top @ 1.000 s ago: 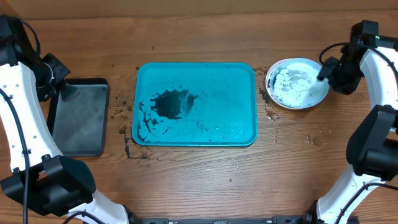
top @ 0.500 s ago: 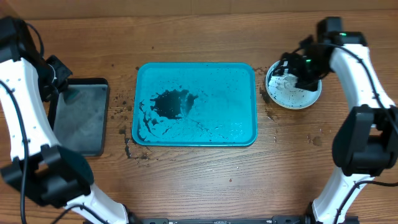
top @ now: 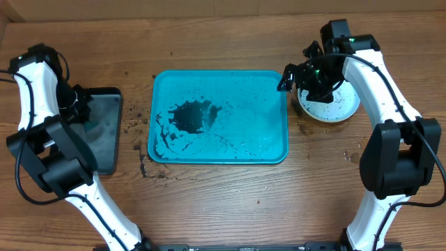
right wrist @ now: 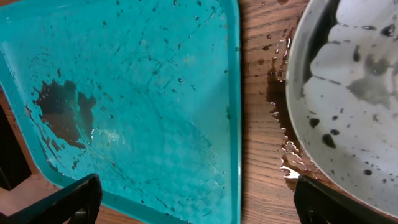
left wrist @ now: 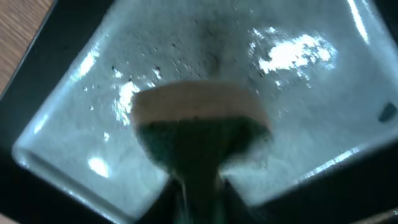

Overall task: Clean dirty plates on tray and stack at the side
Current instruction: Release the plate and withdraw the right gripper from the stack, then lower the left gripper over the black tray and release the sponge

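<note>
The turquoise tray (top: pixel 251 111) lies mid-table with a dark smear and specks and no plate on it; its wet floor (right wrist: pixel 124 93) fills the left half of the right wrist view. The plates (top: pixel 334 108) sit on the wood just right of it, and only the white top one (right wrist: pixel 354 93), speckled black, shows. My right gripper (top: pixel 289 78) (right wrist: pixel 202 205) hangs open and empty over the tray's right rim, beside the plates. My left gripper (top: pixel 78 104) is starting to open on a green-and-tan sponge (left wrist: pixel 199 124), low over the grey tray.
A smaller black-rimmed grey tray (top: pixel 97 146) lies at the left, its wet floor (left wrist: pixel 298 93) under the sponge. Dark crumbs and wet splashes dot the wood (top: pixel 136 125) left of the turquoise tray and the strip (right wrist: pixel 273 93) between it and the plates.
My right gripper left the plates, moved left to the tray's right rim and opened wide. The left arm turned over the grey tray, with the sponge still in its jaws.
</note>
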